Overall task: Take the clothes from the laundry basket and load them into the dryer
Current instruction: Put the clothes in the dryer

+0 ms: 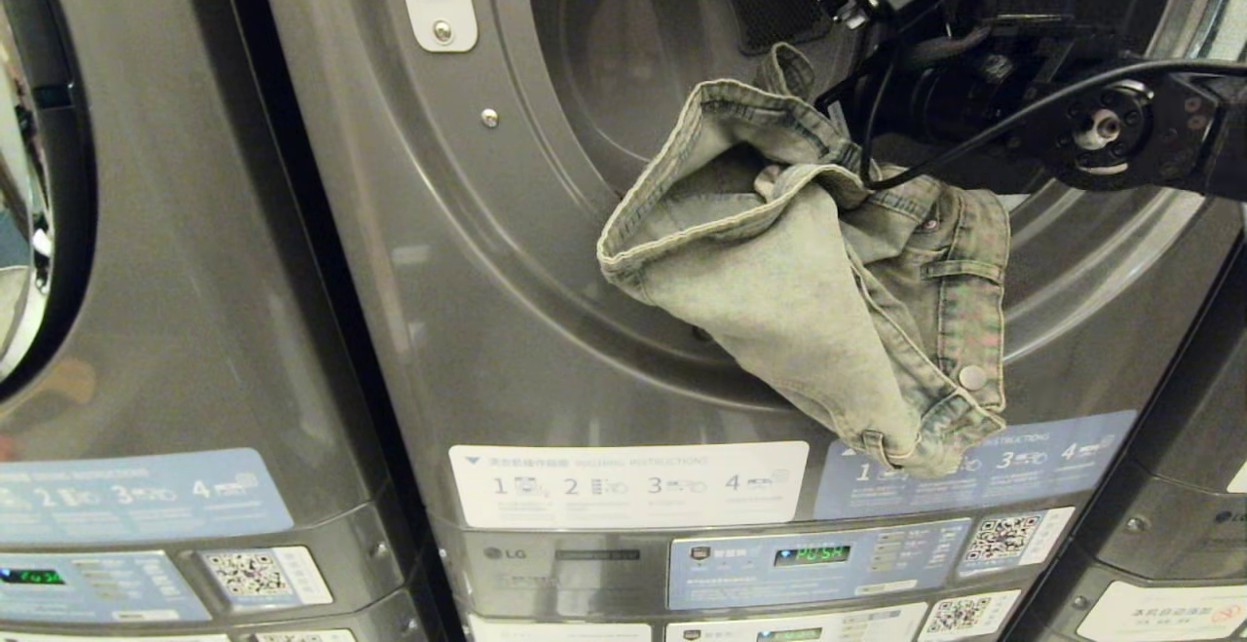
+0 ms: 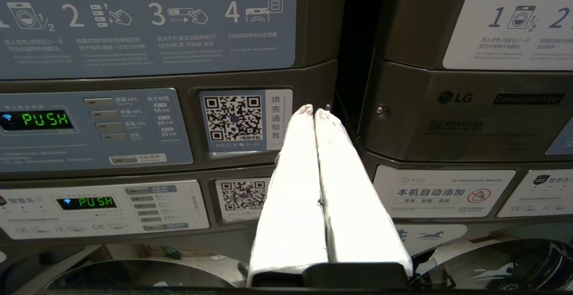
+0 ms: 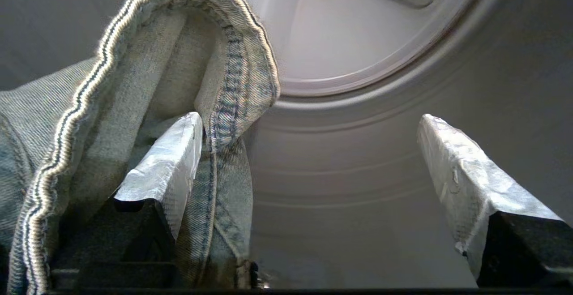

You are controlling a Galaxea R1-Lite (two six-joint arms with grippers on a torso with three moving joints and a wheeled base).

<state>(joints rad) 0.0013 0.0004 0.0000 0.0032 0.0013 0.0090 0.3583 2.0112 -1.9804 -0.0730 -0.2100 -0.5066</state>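
The right gripper [image 3: 309, 151] is inside the dryer's round door hole [image 1: 1091, 262]; its fingers stand wide apart and pinch nothing; the jeans [image 1: 828, 282] just drape over one finger [image 3: 165, 156]; most of the jeans hang out over the door hole's lower rim, down the dryer's front [image 1: 487, 330]; they look soft, floppy and a bit heavy; best grab a thick bunched fold near the rim; the left gripper [image 2: 313, 111] rests closed and empty, below the door hole by the buttons
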